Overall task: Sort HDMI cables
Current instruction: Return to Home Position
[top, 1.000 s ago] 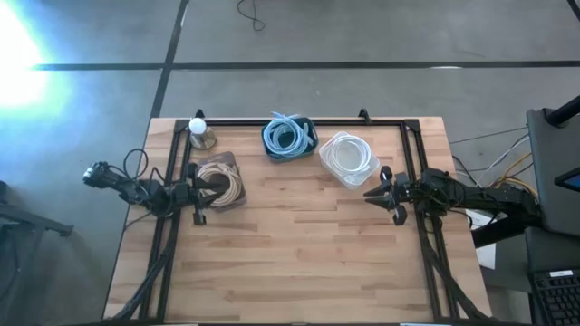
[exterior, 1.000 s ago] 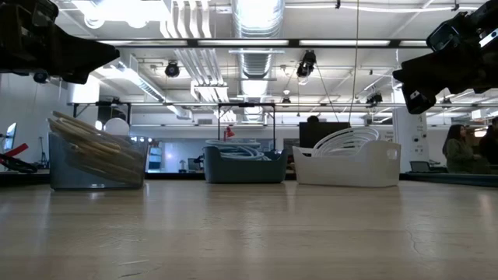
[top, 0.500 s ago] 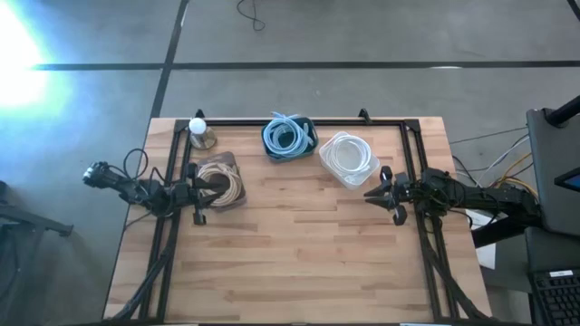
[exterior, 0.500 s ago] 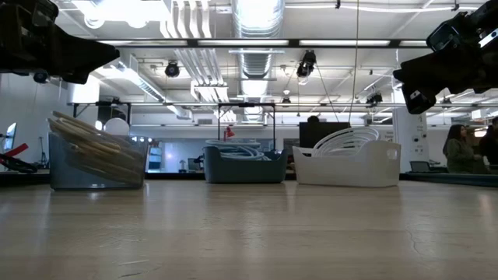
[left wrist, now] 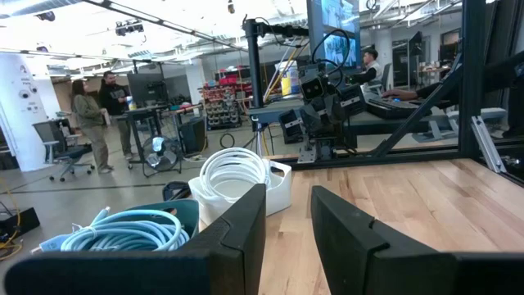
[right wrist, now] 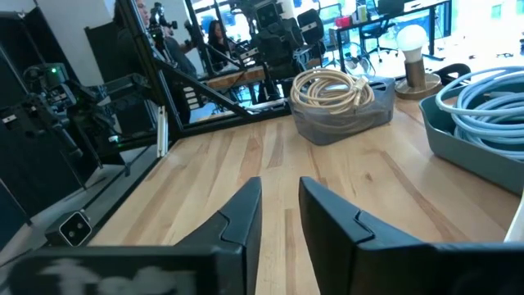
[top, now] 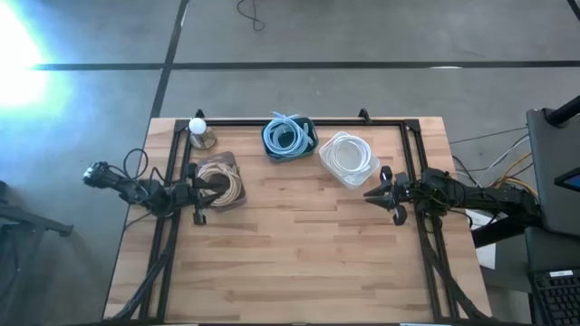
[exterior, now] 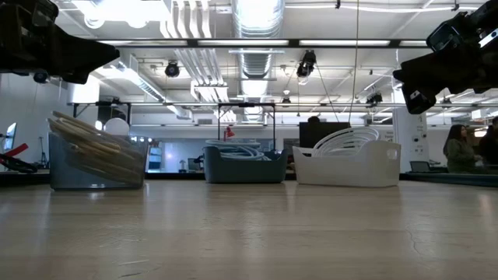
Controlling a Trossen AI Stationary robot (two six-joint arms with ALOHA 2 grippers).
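- HDMI cables (top: 288, 136) all lie coiled in three bins on the table (top: 299, 258); neither claw holds one.
- Left claw (top: 203, 192) hangs above the table's left side. Its fingers (left wrist: 237, 225) stand a small gap apart with nothing between them.
- Tan coils (top: 227, 187) sit right at that claw's tips, partly under them, in the dark bin (top: 228, 159).
- Right claw (top: 368, 195) hangs over the table's right side and points across at the left claw. Its fingers (right wrist: 327, 217) are likewise slightly parted and grip nothing.
- White coils (top: 345, 156) lie just beyond the right claw's tips and a little to one side, in the white bin (top: 370, 170). They do not touch the claw.
- Blue coils (top: 286, 138) fill the blue bin (top: 267, 148). It is farther from both claws, roughly midway between them toward the far edge, and just beside the white bin.
- Bulb (top: 198, 125) on a small stand is past the dark bin from the left claw, near the table's far edge.
- People (left wrist: 90, 111) stand in the room well beyond the table, seen past the left claw's fingers. Another person (exterior: 459, 148) shows at the low view's right edge, under the right arm.
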